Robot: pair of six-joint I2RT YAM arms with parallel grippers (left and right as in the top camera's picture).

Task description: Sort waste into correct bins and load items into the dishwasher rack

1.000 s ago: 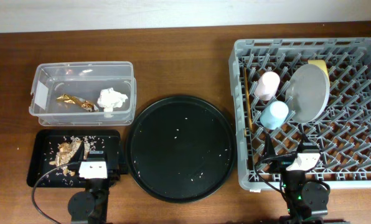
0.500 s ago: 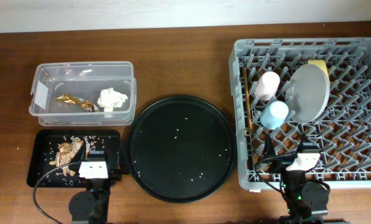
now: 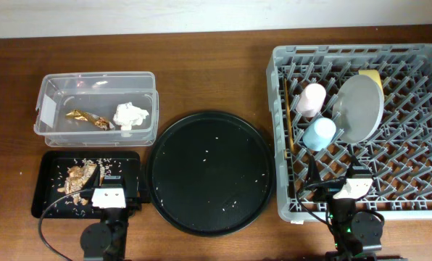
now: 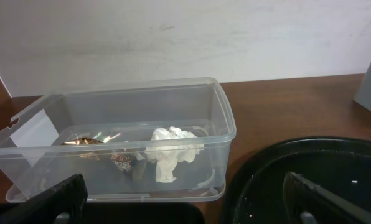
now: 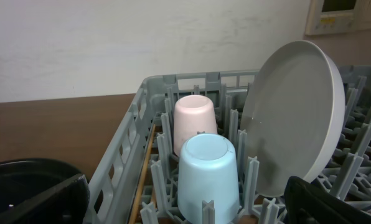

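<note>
Bright, even light, soft shadows; all views sharp.

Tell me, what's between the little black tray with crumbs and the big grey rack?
A big round black tray, dotted with white grains. The overhead view shows it.

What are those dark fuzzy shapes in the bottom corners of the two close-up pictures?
Left wrist view: fingers of the left gripper, very near the lens, dark and soft-edged; the clear plastic tub behind looks sharp. Right wrist view: fingers of the right gripper likewise; the light-blue cup sharp.
</note>
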